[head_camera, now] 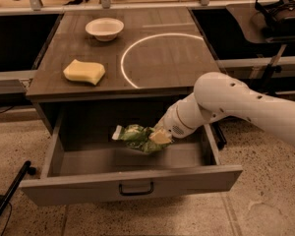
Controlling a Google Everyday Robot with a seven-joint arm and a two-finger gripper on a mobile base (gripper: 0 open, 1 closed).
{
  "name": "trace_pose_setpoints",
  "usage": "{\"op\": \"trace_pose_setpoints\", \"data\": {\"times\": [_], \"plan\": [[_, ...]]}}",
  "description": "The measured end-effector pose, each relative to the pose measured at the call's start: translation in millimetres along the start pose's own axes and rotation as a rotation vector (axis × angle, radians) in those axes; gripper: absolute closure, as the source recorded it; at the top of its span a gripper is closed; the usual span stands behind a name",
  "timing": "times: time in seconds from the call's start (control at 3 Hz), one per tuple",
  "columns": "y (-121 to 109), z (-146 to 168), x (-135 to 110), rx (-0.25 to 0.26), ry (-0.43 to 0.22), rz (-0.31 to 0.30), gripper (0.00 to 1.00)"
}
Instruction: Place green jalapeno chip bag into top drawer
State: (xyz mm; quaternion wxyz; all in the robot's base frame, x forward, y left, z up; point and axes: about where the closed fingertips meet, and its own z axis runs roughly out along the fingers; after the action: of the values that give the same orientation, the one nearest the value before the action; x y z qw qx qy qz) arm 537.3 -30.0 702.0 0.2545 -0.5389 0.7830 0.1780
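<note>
The tool [160, 137] in top drawer [78, 188] partly hides green jalapeno chip bag [135, 135].

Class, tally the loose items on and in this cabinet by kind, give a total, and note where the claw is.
White bowl: 1
Yellow sponge: 1
Green jalapeno chip bag: 1, being released by the claw inside the open top drawer
Total: 3

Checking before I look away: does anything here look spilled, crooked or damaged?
Nothing stands out. The gripper is releasing the green jalapeno chip bag inside the open top drawer; the yellow sponge and white bowl look intact.
</note>
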Motion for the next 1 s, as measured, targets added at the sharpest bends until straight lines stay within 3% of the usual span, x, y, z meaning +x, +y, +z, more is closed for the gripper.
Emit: {"op": "trace_pose_setpoints", "data": {"times": [0.33, 0.67, 1.0], "plan": [[-6, -2, 9, 0.022, 0.011, 0.021, 0.11], [-8, -19, 18, 0.046, 0.001, 0.036, 0.0], [-7, -61, 22, 0.071, -0.034, 0.038, 0.0]]}}
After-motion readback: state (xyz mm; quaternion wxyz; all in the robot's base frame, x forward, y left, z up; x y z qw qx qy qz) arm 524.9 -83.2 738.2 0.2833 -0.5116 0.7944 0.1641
